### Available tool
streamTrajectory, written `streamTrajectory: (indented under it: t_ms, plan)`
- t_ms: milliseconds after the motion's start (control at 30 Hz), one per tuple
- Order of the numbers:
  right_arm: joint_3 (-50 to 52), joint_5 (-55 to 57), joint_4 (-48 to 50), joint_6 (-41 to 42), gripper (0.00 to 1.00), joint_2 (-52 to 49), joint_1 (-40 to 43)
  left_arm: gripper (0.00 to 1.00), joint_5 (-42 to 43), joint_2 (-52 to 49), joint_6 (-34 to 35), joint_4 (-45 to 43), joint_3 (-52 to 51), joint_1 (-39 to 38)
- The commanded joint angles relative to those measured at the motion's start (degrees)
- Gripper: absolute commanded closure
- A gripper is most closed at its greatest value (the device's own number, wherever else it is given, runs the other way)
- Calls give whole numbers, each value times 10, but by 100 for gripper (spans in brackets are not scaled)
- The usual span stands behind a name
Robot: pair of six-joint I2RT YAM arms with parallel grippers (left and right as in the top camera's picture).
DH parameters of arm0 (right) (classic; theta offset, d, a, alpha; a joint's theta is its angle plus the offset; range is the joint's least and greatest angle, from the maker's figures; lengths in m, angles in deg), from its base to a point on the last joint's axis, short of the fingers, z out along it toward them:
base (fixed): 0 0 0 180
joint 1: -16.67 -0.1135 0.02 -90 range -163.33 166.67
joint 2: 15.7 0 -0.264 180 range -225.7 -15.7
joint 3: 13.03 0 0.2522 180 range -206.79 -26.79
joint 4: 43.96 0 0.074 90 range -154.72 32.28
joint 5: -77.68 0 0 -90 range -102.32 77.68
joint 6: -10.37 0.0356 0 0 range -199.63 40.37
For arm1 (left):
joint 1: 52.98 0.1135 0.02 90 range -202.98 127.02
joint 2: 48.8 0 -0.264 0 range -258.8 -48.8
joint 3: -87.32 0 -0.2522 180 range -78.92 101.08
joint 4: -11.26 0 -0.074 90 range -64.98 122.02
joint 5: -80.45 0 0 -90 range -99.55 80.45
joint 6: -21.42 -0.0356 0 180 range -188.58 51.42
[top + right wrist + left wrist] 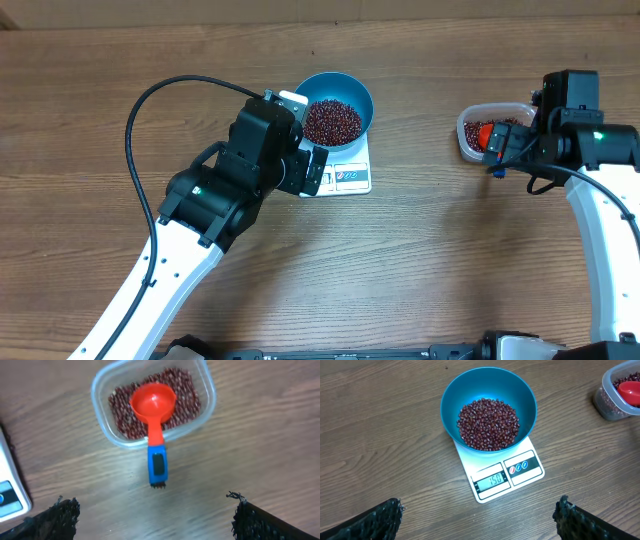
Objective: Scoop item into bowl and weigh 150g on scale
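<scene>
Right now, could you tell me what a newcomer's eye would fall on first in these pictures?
The bright blue bowl, heaped with dark red beans, sits on the white scale at mid-table, whose display reads 150. Off to the right, a red scoop with a blue handle lies in the clear tub of beans, its handle sticking out over the rim.

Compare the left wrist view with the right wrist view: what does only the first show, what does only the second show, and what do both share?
Only the left wrist view: the blue bowl of beans standing on the scale, whose display reads 150.
Only the right wrist view: the blue handle of the red scoop, jutting over the rim of the clear tub.
Both: that tub with its beans and scoop, the scale (just a corner in the right wrist view), and the wooden table.
</scene>
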Motion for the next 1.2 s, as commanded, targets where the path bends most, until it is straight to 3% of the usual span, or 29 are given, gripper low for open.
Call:
streamTrajectory:
  t_ms: [0,1067,1167]
  plan:
    - [-10,-9,22,0,0,5,4,0,5,8,-10,0,11,1]
    - [-10,-9,29,0,0,5,4,0,5,8,-10,-1,11,1]
    - [-10,-9,29,0,0,5,4,1,16,5,52,-2,11,1]
